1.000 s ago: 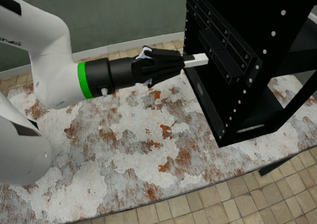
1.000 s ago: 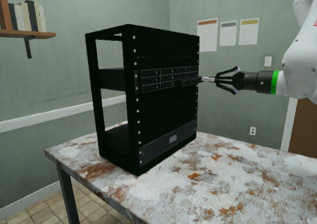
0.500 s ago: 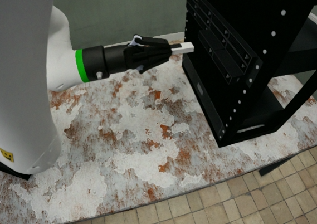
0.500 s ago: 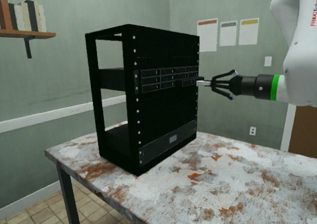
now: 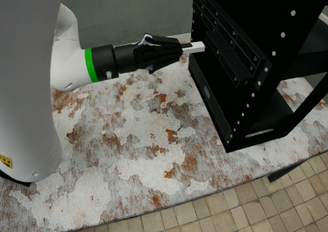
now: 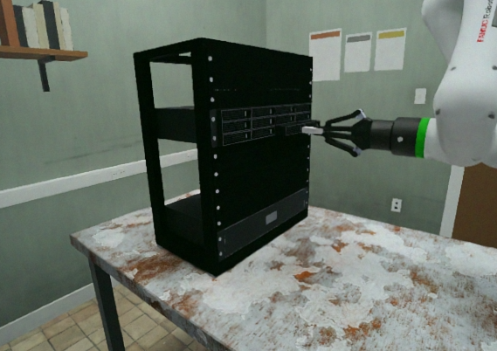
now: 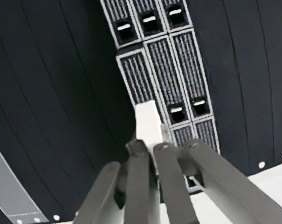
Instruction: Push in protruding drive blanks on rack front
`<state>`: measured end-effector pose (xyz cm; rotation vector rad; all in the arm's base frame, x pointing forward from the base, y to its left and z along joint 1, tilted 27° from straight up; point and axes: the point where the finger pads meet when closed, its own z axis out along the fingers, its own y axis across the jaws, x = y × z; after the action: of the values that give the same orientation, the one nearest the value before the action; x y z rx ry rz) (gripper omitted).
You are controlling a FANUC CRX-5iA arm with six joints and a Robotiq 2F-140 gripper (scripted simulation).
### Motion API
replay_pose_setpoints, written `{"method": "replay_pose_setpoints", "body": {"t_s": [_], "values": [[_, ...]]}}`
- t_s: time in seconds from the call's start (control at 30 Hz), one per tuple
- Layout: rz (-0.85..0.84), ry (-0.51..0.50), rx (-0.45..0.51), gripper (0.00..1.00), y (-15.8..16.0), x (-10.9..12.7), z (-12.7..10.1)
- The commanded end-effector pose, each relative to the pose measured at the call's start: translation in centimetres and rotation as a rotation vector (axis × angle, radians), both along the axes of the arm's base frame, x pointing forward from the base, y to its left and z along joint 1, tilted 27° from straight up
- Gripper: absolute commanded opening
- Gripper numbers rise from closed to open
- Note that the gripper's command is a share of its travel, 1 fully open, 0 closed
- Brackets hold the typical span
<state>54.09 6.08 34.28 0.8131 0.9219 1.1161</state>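
Rack (image 5: 270, 21) (image 6: 258, 172) risked tipping or sliding backward if the claw (image 5: 182, 47) (image 6: 323, 131) (image 7: 149, 116), closed on a white bar, the bar's tip (image 5: 196, 47) (image 6: 312, 130) (image 7: 149, 122) foremost, shoved too hard at the drive blank (image 5: 219, 40) (image 6: 293, 129) (image 7: 137, 75) protruding from the bottom drive row.

In the wrist view the gripper's linkages (image 7: 159, 147) and the white bar it held covered the lower end of a drive blank (image 7: 137, 75), and whether the tip touched it could not be told. The top view cut off the upper part of the rack (image 5: 255, 32) at its edge. The exterior view lost the upper arm (image 6: 470, 83) past its border, and the white bar hid part of the far drive column.
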Motion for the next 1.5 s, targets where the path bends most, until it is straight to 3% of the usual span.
{"method": "replay_pose_setpoints", "body": {"t_s": [0.0,1.47], "values": [[0.001,-0.001,0.001,0.10,-0.10,1.62,0.73],[0.001,-0.001,0.001,0.10,-0.17,2.39,1.07]]}}
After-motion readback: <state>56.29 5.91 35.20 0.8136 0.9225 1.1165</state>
